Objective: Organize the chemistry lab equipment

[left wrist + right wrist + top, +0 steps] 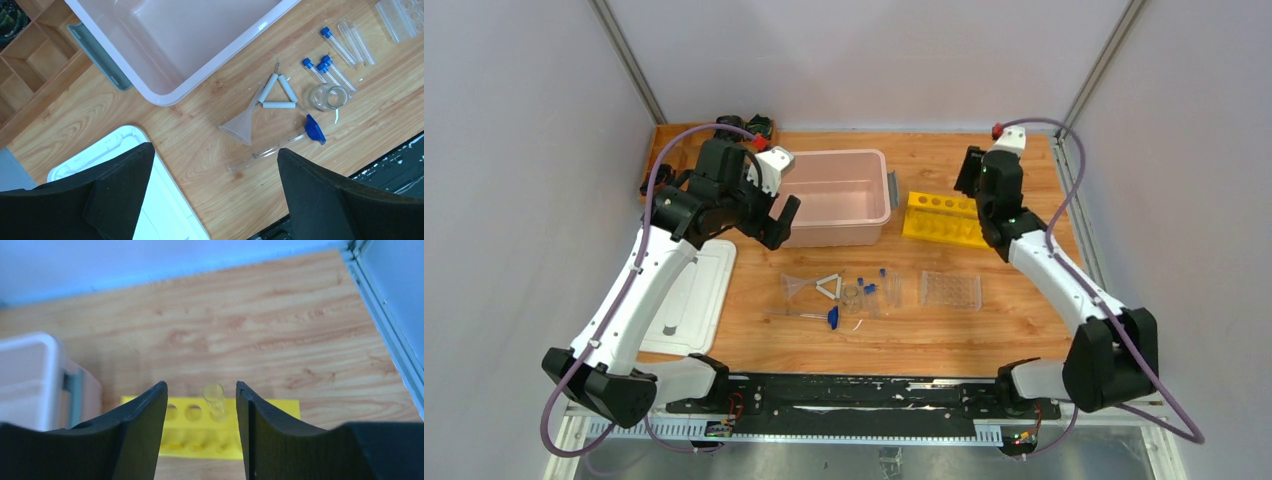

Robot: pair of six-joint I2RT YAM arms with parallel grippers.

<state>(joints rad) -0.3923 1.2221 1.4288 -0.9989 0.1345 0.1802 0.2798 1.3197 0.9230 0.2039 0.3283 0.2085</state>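
Observation:
On the wood table lie a clear funnel (pixel 799 287) (pixel 240 127), a white triangle (pixel 829 287) (pixel 278 92), a tiny clear dish (pixel 851 294) (pixel 327 96), blue-capped clear tubes (pixel 871 287) (pixel 330 67), a clear tube rack (pixel 950 289) (pixel 402 17) and a blue-tipped thin rod (pixel 809 316) (pixel 272 147). My left gripper (pixel 781 222) (pixel 215 155) hangs open high above the table, beside the pink bin. My right gripper (pixel 977 195) (pixel 201 386) is open over a yellow rack (pixel 944 218) (pixel 280 410). A clear tube (pixel 215 400) stands in one hole, between the fingers and touching neither.
A pink bin (pixel 834 195) (pixel 165 97) sits at the back centre, left of the yellow rack. A white lid (pixel 686 295) (pixel 100 150) lies at the left. A wooden organizer (pixel 664 150) (pixel 35 55) fills the back left corner. Grey walls enclose the table.

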